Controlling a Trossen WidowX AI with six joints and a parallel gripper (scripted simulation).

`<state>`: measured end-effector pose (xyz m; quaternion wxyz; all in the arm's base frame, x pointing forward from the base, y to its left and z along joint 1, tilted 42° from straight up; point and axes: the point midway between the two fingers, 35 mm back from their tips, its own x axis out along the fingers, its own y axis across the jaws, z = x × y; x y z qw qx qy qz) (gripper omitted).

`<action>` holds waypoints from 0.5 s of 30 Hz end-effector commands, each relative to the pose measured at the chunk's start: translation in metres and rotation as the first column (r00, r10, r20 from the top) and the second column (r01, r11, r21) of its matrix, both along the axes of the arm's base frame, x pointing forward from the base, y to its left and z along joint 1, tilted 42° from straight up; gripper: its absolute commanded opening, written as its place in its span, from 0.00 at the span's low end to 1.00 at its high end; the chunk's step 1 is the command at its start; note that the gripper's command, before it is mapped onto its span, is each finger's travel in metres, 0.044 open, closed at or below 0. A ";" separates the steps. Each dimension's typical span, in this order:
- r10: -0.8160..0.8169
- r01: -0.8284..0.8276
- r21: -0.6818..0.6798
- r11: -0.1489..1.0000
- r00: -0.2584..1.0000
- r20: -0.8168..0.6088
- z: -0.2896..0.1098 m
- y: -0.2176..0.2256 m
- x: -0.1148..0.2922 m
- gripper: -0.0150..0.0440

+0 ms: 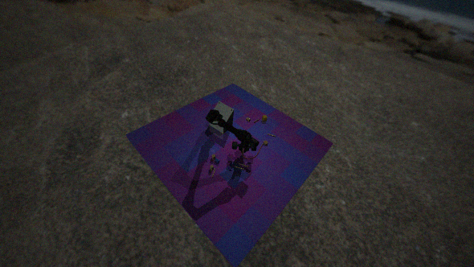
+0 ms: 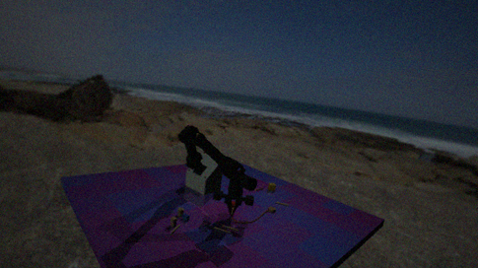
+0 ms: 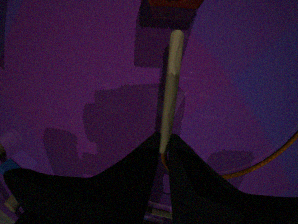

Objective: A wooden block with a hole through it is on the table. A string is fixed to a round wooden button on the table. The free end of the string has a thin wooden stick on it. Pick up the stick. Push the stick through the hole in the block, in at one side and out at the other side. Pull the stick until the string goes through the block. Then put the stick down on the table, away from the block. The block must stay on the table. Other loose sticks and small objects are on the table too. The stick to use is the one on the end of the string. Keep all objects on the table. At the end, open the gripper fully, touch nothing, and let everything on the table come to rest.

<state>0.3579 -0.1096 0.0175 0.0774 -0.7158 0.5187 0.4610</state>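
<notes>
My gripper [image 3: 165,138] is shut on the light wooden stick [image 3: 172,75], holding its near end above the table. The stick's far end points up the wrist view, toward a dark reddish block [image 3: 167,17], and stands apart from it. Only the block's near part shows there; its hole cannot be made out. An orange string [image 3: 255,167] runs from the held end out to the right. The round button [image 1: 265,143] [image 2: 271,209] lies on the table to the right of the gripper in the top and exterior views. The top and exterior views are too dark to show the held stick clearly.
Loose sticks [image 1: 241,166] [image 2: 226,228] lie below the gripper. A small blue object [image 1: 217,161] [image 2: 185,218] lies left of it among small yellowish pieces. Another stick [image 1: 271,135] [image 2: 281,203] and a yellow piece [image 1: 264,118] [image 2: 271,187] lie beyond the button. A grey box stands by the arm's base.
</notes>
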 end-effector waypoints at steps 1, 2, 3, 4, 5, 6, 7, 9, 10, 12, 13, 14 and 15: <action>-0.001 0.001 -0.003 1.000 1.000 0.004 -0.001 0.003 -0.004 0.25; -0.001 0.001 -0.004 1.000 1.000 0.004 -0.002 0.004 -0.005 0.25; -0.001 0.001 -0.004 1.000 1.000 0.004 -0.003 0.004 -0.006 0.25; -0.001 0.001 -0.004 1.000 1.000 0.004 -0.004 0.005 -0.007 0.25; -0.001 0.001 -0.004 1.000 1.000 0.004 -0.004 0.006 -0.008 0.25; -0.001 0.001 -0.004 1.000 1.000 0.005 -0.005 0.006 -0.009 0.25; -0.001 0.001 -0.005 1.000 1.000 0.005 -0.006 0.007 -0.009 0.25; 0.000 0.001 -0.005 1.000 1.000 0.005 -0.007 0.008 -0.011 0.25; 0.000 0.000 -0.005 1.000 1.000 0.005 -0.007 0.009 -0.012 0.25; 0.000 0.000 -0.006 1.000 1.000 0.005 -0.008 0.010 -0.013 0.25; 0.000 0.000 -0.006 1.000 1.000 0.005 -0.008 0.010 -0.013 0.25; 0.000 0.000 -0.006 1.000 1.000 0.005 -0.007 0.010 -0.013 0.25; 0.000 0.000 -0.006 1.000 1.000 0.005 -0.008 0.010 -0.013 0.25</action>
